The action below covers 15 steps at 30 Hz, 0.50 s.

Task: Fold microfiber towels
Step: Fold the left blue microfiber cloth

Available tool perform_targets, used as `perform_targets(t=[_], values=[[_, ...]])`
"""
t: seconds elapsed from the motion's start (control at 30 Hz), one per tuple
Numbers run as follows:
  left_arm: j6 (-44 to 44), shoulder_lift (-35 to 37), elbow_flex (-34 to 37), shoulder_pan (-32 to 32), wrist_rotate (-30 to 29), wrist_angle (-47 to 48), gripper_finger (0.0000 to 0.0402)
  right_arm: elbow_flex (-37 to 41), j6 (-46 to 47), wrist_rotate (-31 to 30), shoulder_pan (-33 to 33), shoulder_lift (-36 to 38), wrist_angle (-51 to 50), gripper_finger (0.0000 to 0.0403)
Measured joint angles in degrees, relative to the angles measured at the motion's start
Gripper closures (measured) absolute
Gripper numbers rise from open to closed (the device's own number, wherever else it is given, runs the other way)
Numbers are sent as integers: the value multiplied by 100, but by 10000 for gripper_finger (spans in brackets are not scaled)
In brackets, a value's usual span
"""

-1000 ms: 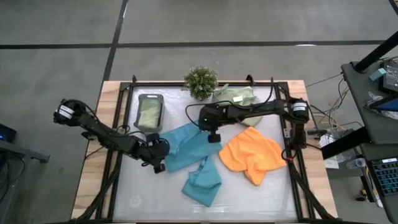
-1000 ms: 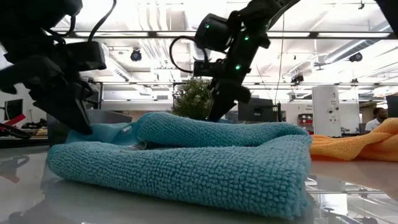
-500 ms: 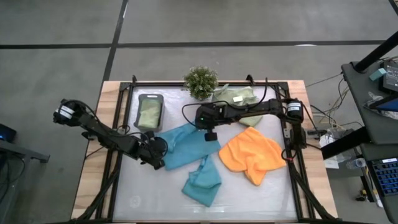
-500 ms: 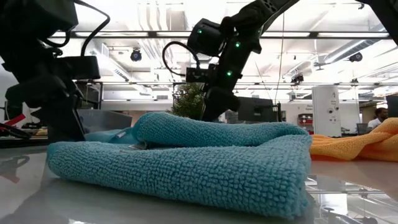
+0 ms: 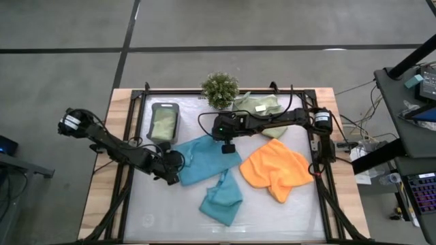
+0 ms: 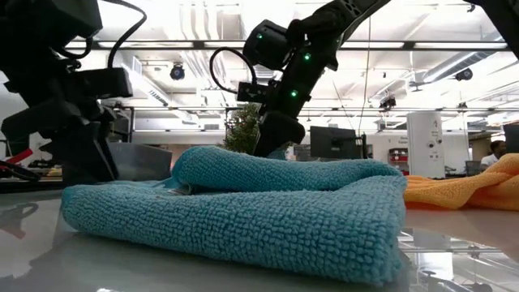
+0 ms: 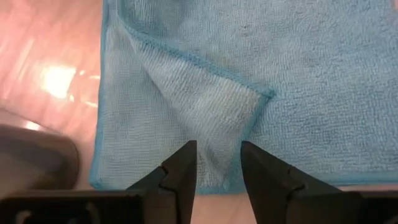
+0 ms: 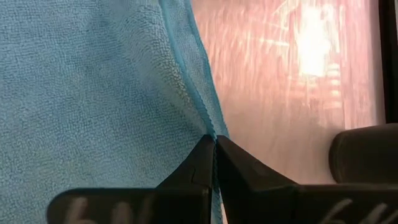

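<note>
A teal-blue towel (image 5: 203, 160) lies spread on the table's middle. In the left wrist view its left corner (image 7: 205, 118) is folded over onto the cloth. My left gripper (image 7: 217, 174) stands open over that corner (image 5: 178, 170); I cannot tell whether it touches. My right gripper (image 5: 228, 147) is shut on the towel's far right corner. A second teal-blue towel (image 5: 221, 197) lies crumpled nearer the front and fills the low view (image 6: 243, 219). My right gripper pinches the towel's hemmed edge (image 8: 208, 127) between its two fingers, at the far right corner. The fingers slant down from the table's right and far side. The rest of the towel lies on the table.
An orange towel (image 5: 276, 170) lies crumpled to the right. A pale sage-green towel (image 5: 259, 107) sits at the far edge beside the plant (image 5: 219, 88). The dark tray (image 5: 164, 122) at the far left holds a pale green cloth. Bare table runs along the near edge.
My left gripper has tipped more upright at the towel's left corner, and the bit of cloth it held raised now lies down. My right gripper, still shut on the far right corner, has edged toward the table's left edge.
</note>
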<state>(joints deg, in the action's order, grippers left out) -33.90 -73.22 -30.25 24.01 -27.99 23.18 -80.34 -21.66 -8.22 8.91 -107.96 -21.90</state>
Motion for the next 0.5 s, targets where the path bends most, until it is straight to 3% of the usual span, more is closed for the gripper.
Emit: perform_targets(t=[0.23, 0.33, 0.5], values=[[620, -106, -56, 0, -65, -656, 293, 57, 92, 3, 2, -2, 77, 394], [1055, -299, -51, 2, -394, -1182, 292, 78, 109, 10, 2, -2, 196, 394], [1283, -709, -108, -15, -675, -1211, 269, 107, 143, 26, 2, -2, 343, 394]])
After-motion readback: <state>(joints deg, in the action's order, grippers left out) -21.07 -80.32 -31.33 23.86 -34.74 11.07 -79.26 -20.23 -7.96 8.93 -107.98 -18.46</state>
